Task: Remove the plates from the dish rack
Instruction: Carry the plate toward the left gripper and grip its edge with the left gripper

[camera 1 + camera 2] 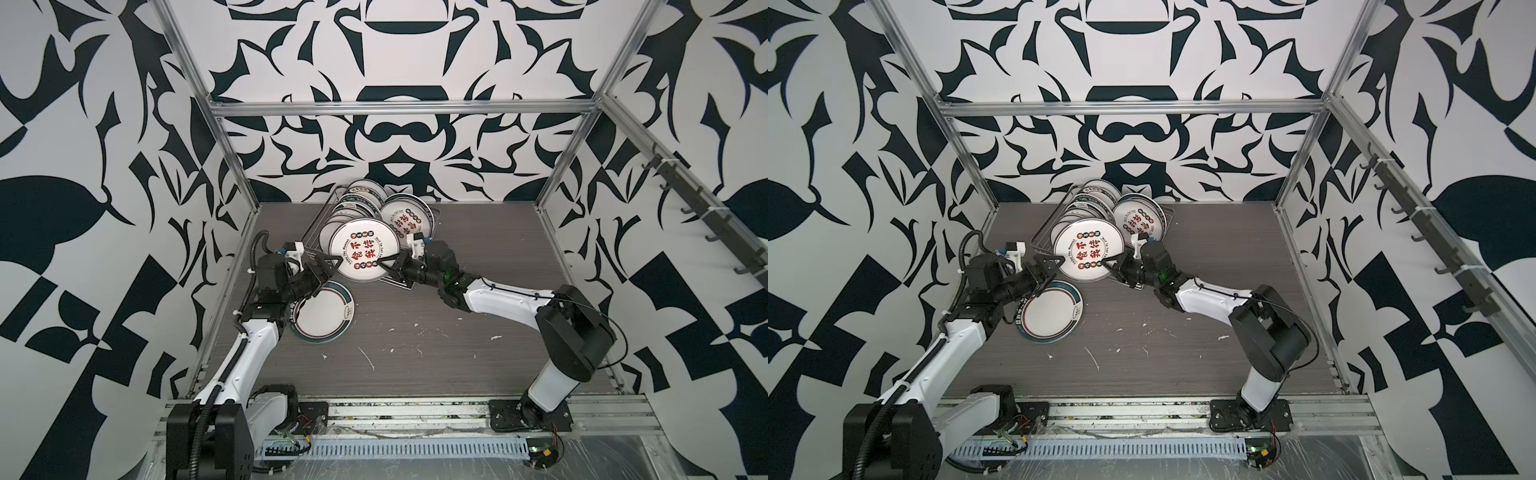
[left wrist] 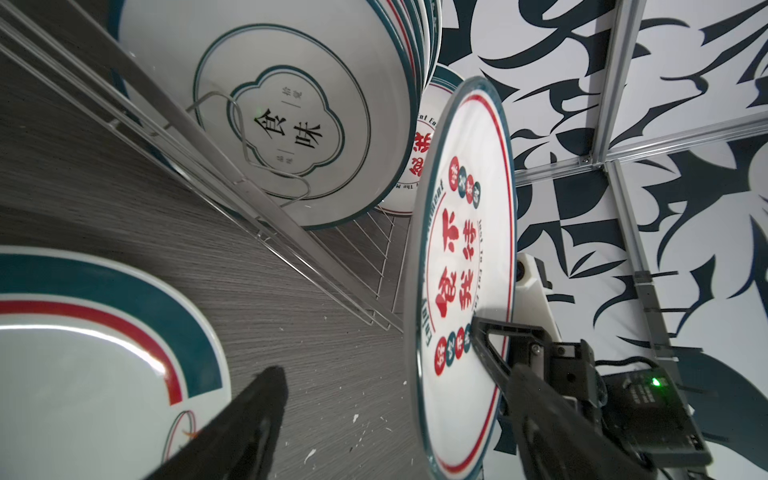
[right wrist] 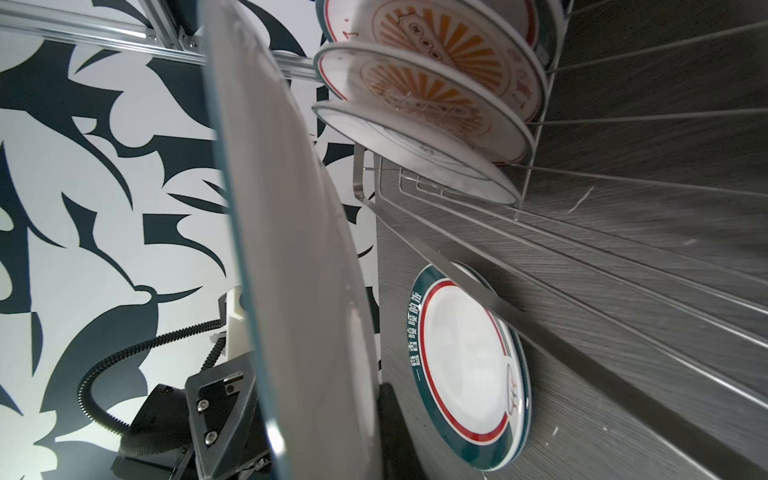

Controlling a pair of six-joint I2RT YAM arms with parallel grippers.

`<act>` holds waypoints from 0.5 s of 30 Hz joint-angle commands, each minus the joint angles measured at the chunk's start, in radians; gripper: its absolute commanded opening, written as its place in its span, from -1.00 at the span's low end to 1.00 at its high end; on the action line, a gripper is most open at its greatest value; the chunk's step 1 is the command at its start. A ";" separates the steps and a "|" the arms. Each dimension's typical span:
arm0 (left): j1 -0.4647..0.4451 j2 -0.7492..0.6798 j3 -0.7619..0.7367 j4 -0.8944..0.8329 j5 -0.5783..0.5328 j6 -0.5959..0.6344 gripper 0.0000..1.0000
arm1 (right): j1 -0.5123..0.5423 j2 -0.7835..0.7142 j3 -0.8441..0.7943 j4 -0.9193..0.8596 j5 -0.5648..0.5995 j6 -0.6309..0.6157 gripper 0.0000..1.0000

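A white plate (image 1: 365, 249) (image 1: 1089, 250) with red characters is held upright above the rack's near end. My right gripper (image 1: 384, 264) (image 1: 1108, 264) is shut on its right rim, and in the right wrist view this gripper (image 3: 307, 395) pinches the plate (image 3: 299, 249) edge-on. My left gripper (image 1: 328, 272) (image 1: 1052, 270) is open, its jaws straddling the plate's left rim. In the left wrist view the left gripper (image 2: 395, 374) shows a clear gap beside the plate (image 2: 461, 270). The wire dish rack (image 1: 316, 232) (image 1: 1044, 232) holds several more plates (image 1: 407, 216) (image 1: 1140, 220).
A teal-rimmed plate (image 1: 324, 313) (image 1: 1050, 311) (image 2: 83, 353) (image 3: 469, 370) lies flat on the grey table, just under my left gripper. Sunburst plates (image 3: 436, 95) stand in the rack behind the held plate. Patterned walls and aluminium frame posts enclose the table.
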 commanded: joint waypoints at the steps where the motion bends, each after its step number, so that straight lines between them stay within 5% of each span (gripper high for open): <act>1: -0.003 0.013 -0.019 0.045 0.032 -0.007 0.44 | 0.018 -0.009 0.071 0.152 -0.063 0.021 -1.00; 9: -0.002 -0.004 -0.026 0.035 0.051 -0.016 -0.18 | 0.050 0.017 0.097 0.153 -0.091 0.008 -0.98; 15: -0.002 -0.046 -0.034 -0.012 0.052 -0.008 -0.54 | 0.064 0.017 0.118 0.119 -0.108 -0.022 -0.79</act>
